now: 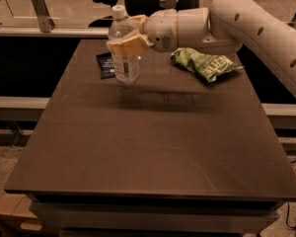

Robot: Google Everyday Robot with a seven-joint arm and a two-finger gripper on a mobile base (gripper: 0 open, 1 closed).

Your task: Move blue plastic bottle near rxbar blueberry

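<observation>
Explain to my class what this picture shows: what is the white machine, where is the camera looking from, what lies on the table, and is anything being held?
The white machine is a robot arm reaching in from the right. At its end is a gripper, a two-finger clamp, and it is shut on the blue plastic bottle. The bottle is upright with its white cap on top, and its base seems to be at or just above the surface.

There is only one picture. It looks down along the dark table from its near edge. Where the camera is mounted cannot be told.

Two other things lie on the table at the far end. The rxbar blueberry, a small flat dark wrapper, is just to the left of the bottle. A crinkled green chip bag lies under the arm to the right.
</observation>
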